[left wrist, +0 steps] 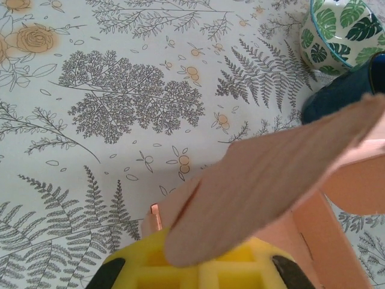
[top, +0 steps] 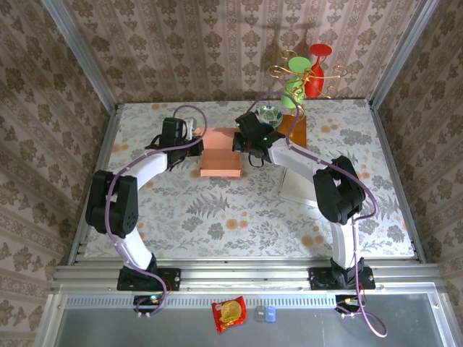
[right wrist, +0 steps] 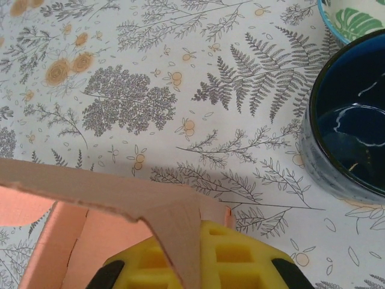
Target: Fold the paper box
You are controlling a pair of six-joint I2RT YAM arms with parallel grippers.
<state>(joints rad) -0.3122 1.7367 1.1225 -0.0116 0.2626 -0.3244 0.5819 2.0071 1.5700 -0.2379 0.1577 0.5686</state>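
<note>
on the left, our left hand [left wrist: 198, 268] is pinched down on a flap of the paper box [top: 221, 160], which sits toward the back of the worktop [top: 217, 217]. our right hand [right wrist: 192, 265] is closed on the opposite flap. just right of it we see a dark blue cup [right wrist: 352, 138] and a leaf-patterned bowl [left wrist: 337, 30].

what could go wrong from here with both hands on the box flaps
1. The left hand and right hand each pinch a thin flap of the paper box. Pulling apart could tear or crease it; the right flap's edge looks ragged.
2. The dark blue cup and leaf-patterned bowl sit close by; a swinging flap or hand might knock them.
</note>
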